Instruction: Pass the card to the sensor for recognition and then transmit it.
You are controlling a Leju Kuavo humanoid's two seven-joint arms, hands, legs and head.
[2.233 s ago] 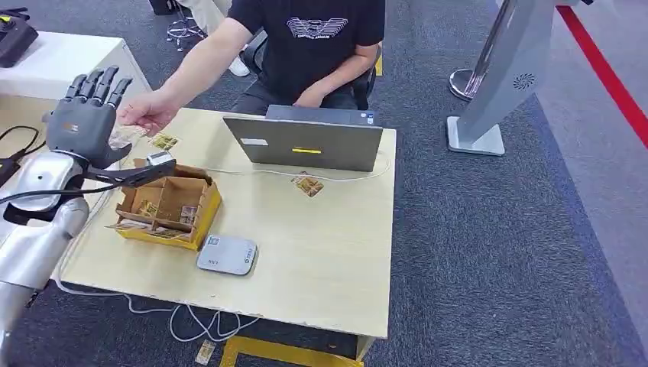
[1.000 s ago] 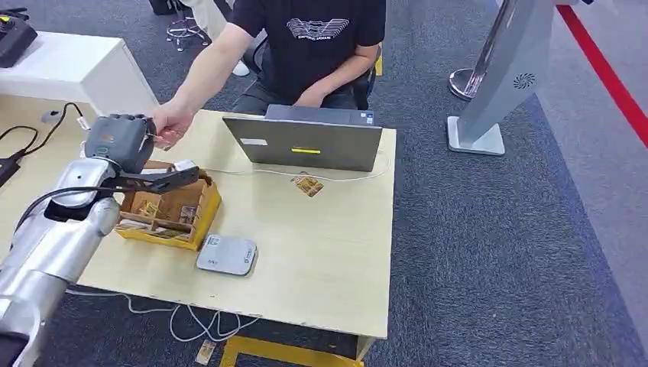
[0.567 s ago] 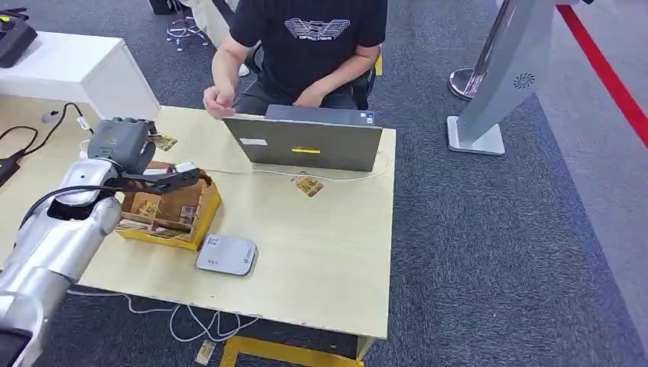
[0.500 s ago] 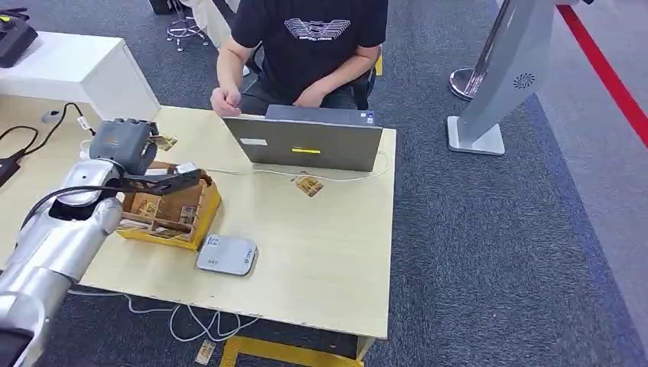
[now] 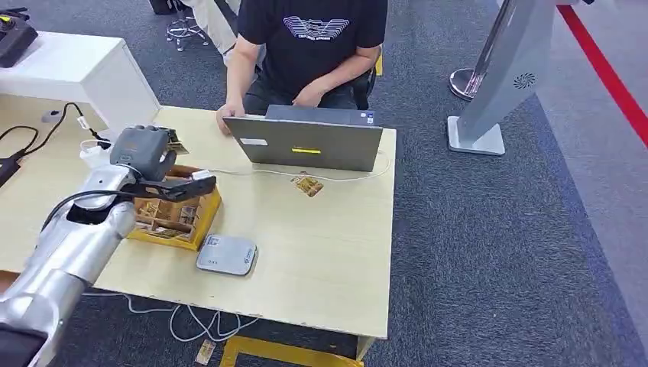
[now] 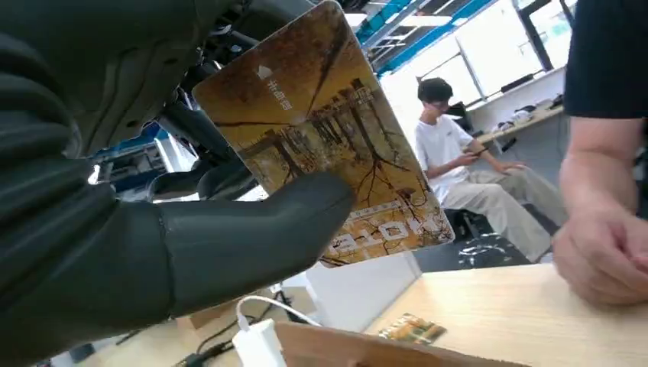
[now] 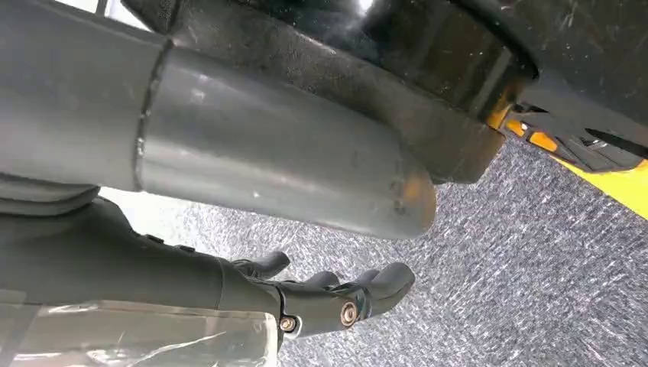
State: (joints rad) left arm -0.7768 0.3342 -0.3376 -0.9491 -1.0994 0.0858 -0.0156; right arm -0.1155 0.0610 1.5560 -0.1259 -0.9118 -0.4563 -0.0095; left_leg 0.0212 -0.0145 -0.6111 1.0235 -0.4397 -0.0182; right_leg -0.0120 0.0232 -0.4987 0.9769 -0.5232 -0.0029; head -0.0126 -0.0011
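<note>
While the left hand (image 5: 142, 150) grips the card (image 6: 325, 130), the step in hand seems to be the carrying of it toward the sensor (image 5: 227, 254), the small grey reader that lies on the table (image 5: 321, 252) just in front of the yellow box (image 5: 173, 212). I judge that recognition is not yet done, because the hand is well apart from the reader, above the far side of the box. The next move calls for lowering the arm toward the robot's body and bringing the card flat and close over the reader.

From largest to smallest: the silver left arm (image 5: 72, 245) reaches forward over the table edge, the wrist is raised, and the hand is half closed on the card. In the left wrist view the thumb (image 6: 252, 229) presses on the printed face of the card, with darker fingers behind it.

The right hand (image 7: 321, 294) hangs near the floor, holding nothing, its fingers extended and slightly apart.

A person (image 5: 309, 38) sits behind the laptop (image 5: 306, 141).
</note>
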